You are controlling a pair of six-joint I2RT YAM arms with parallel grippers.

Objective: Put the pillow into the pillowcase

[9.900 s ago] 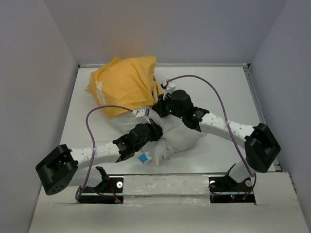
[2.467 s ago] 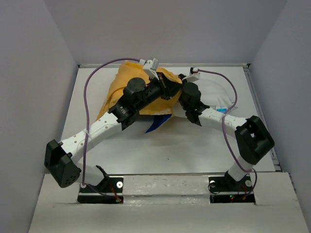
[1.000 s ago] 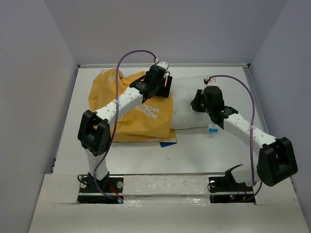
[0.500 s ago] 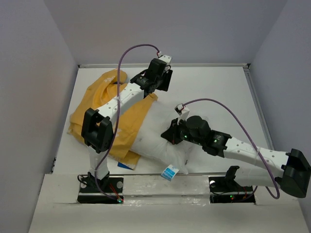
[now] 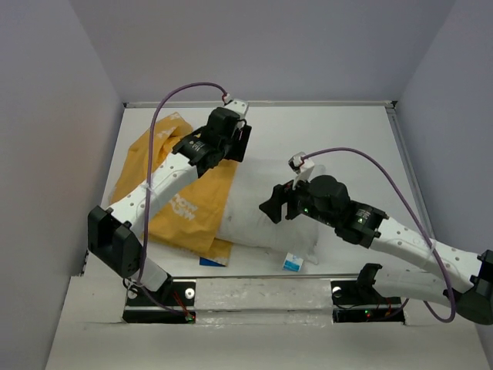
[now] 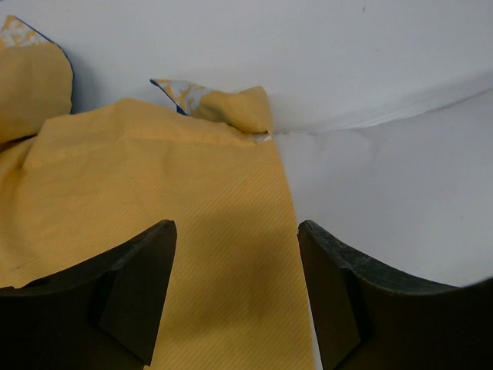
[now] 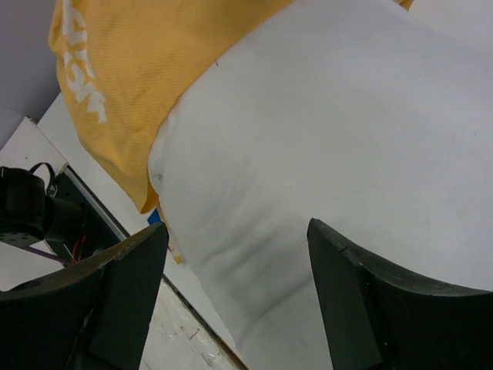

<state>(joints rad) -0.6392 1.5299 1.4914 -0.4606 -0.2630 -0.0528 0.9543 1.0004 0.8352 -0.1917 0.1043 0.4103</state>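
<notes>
Pillow (image 5: 250, 225) lying across centre of worktop (image 5: 339, 139). Left end tucked into pillowcase (image 5: 181, 204), which spreads yellow side up toward left of frame. Right end and tag (image 5: 293, 261), lower centre, exposed. Approx. half inserted, by judgement.

Left pincer (image 6: 235, 231): spread, gripping nothing, poised over case mouth at upper centre. Wrist view shows yellow hem running up between the fingers, white pillow just to the right, small folded corner of hem above.

Right pincer (image 7: 237, 228): spread, gripping nothing, over mid pillow. Contact w/ fabric: cannot tell.

Step in hand, as judged: re-grip hem and draw case further over pillow.

Recommendations:
- Close left pincer on yellow hem only, no pillow cloth caught w/ it.
- Use right pincer to press pillow down, or push it toward left of frame, so it cannot slide along w/ the case.
- Pull hem low and along pillow's long axis, toward right of frame.
- Flatten folded corner first; likely snag point.
- Check near-side hem, lower centre, does not lag; alternate sides if req'd.
</notes>
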